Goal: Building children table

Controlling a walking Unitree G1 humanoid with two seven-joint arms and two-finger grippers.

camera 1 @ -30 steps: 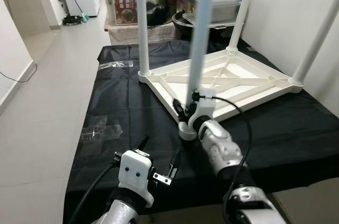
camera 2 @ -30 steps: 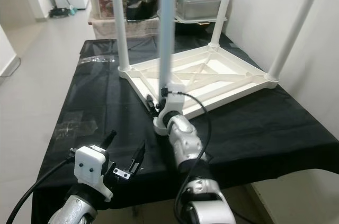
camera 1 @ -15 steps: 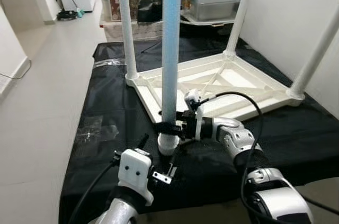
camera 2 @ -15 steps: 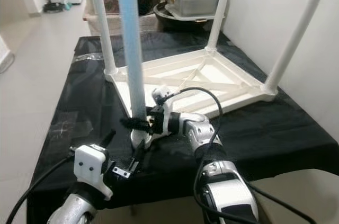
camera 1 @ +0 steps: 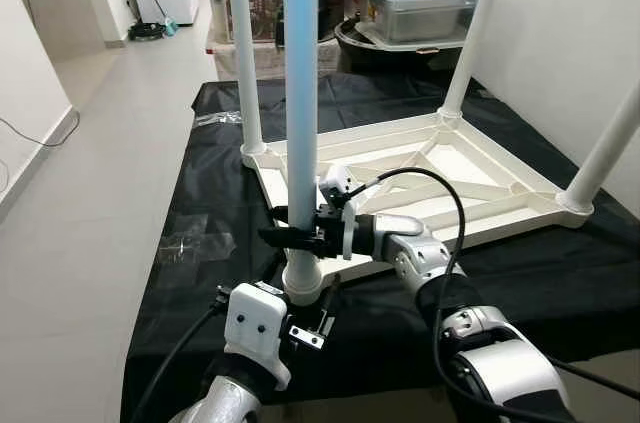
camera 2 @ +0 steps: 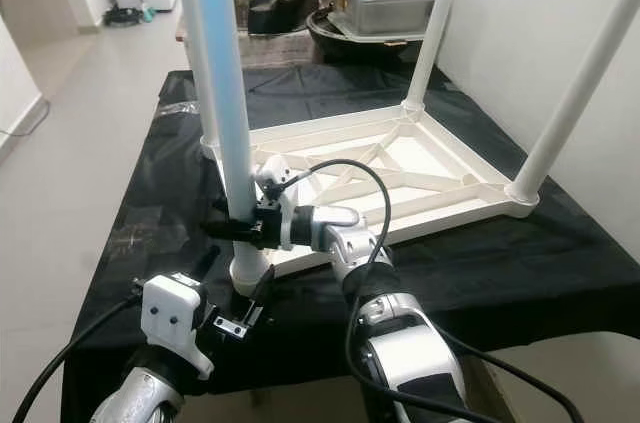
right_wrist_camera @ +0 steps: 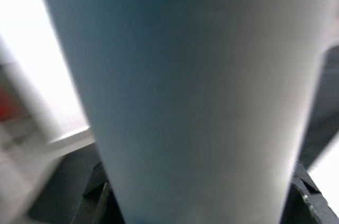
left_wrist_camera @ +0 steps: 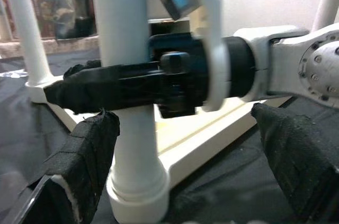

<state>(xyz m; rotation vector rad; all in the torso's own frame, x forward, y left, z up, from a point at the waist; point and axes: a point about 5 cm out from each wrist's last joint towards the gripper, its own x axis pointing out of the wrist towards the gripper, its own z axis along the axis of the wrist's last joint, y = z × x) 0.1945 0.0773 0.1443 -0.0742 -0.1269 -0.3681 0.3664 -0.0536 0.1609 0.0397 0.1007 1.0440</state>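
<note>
The right hand point(camera 1: 285, 238) pinches a pale blue leg point(camera 1: 300, 93) low on its shaft, holding it upright at the near corner of the upturned white table point(camera 1: 470, 178); the left hand point(camera 1: 300, 293) sits just below, fingers spread either side of the leg's foot; a black cloth point(camera 1: 200, 183) covers the bench.

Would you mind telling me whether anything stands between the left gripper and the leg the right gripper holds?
Nothing visible does: the left gripper is open just before the leg, below the right gripper shut on it.
</note>
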